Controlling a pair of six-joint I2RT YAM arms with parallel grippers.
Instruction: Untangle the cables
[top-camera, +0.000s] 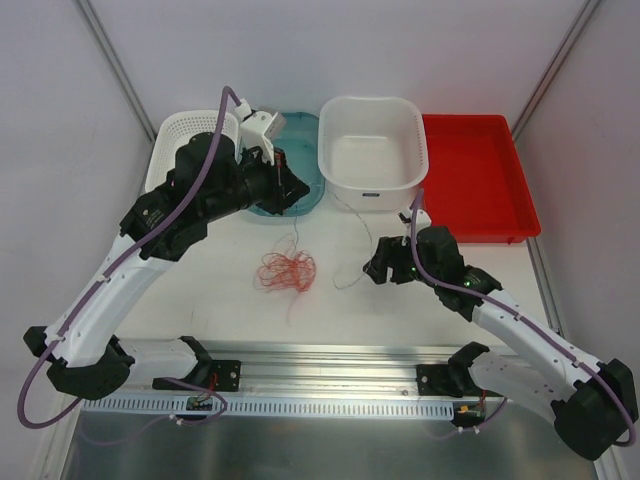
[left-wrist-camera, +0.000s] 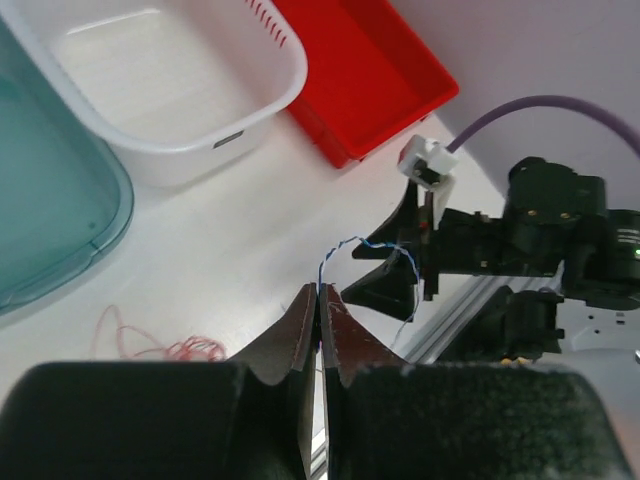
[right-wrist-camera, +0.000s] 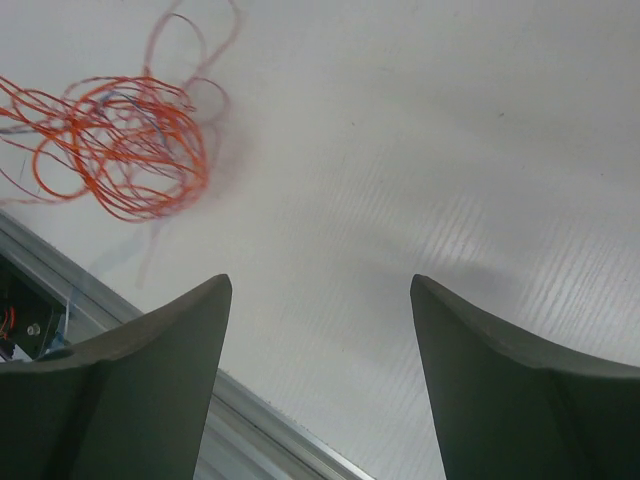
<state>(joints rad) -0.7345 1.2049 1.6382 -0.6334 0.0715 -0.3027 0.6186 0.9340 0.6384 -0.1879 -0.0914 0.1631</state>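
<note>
Cables (top-camera: 285, 270): loose orange tangle; left hand (left-wrist-camera: 318, 292) tight on pale strand (left-wrist-camera: 360, 243); right hand (right-wrist-camera: 320, 283) apart

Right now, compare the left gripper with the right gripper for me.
The left gripper has its fingers shut on a thin blue-white cable; the right gripper is open and empty. The left one reaches over the teal bin; the right one hovers low over the table near the orange tangle. Both have dark fingers.

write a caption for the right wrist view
Right gripper open above the table, orange cables tangled at upper left.
</note>
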